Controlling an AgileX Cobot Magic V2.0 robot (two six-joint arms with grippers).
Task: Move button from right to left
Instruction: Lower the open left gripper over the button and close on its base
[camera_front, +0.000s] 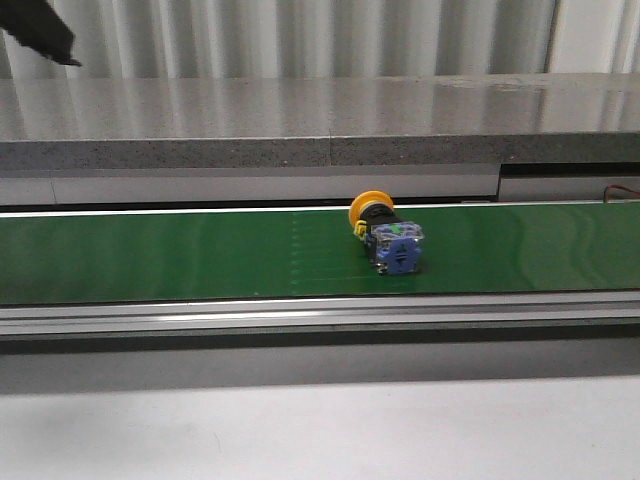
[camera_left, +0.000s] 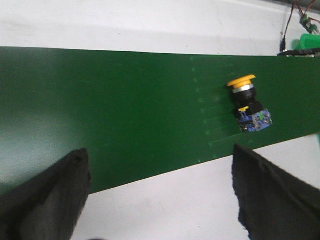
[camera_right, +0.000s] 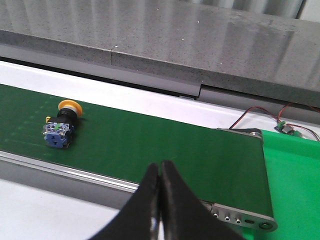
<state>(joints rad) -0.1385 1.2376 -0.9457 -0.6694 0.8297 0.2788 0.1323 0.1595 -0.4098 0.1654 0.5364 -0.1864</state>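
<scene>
Only rightward: belt's end roller (camera_right: 250, 134).

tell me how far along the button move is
Done: nothing clearly. The button lies on its side on the green belt, untouched. In hand: left gripper hangs over the belt, jaws wide apart, empty. Right gripper is shut, empty. Left: grasp, carry left, release.

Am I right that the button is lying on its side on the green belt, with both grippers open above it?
Not quite: only the left gripper is open. The right wrist view shows the right gripper with its jaws pressed together. The button does lie on its side on the green belt, untouched.
</scene>
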